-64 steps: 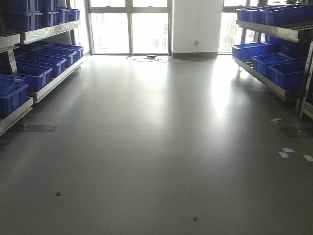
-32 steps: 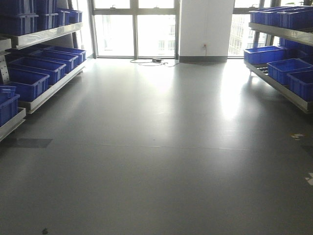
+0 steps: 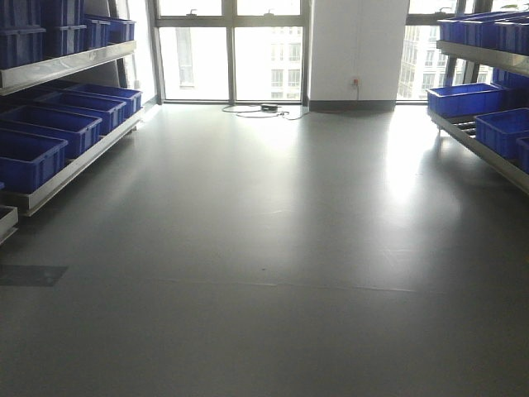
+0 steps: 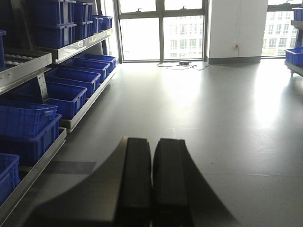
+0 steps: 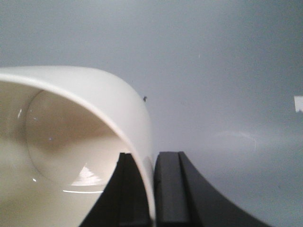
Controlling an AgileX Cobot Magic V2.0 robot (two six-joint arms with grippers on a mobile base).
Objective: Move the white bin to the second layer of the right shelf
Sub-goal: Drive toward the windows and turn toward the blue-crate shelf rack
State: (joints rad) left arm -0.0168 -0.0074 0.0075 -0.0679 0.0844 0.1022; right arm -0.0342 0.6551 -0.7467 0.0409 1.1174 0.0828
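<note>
The white bin (image 5: 102,101) fills the left of the right wrist view, glossy and cream inside, held above the grey floor. My right gripper (image 5: 152,158) is shut on its rim wall, one finger inside and one outside. My left gripper (image 4: 152,142) is shut with nothing in it, its pads together over the floor. The right shelf (image 3: 483,142) runs along the right edge of the front view. Two of its steel levels show, both carrying blue crates; a strip of roller track (image 3: 464,126) shows between crates on the lower one. Neither gripper shows in the front view.
A left rack (image 3: 70,169) with several blue crates (image 3: 33,157) lines the left side, also seen in the left wrist view as left rack (image 4: 71,120). Windows and a white pillar (image 3: 355,50) stand at the far end, with a cable (image 3: 260,110) on the floor.
The view has rolled forward along the aisle. The floor marks at the right have passed out of sight, and both racks have slid outward toward the frame edges.
</note>
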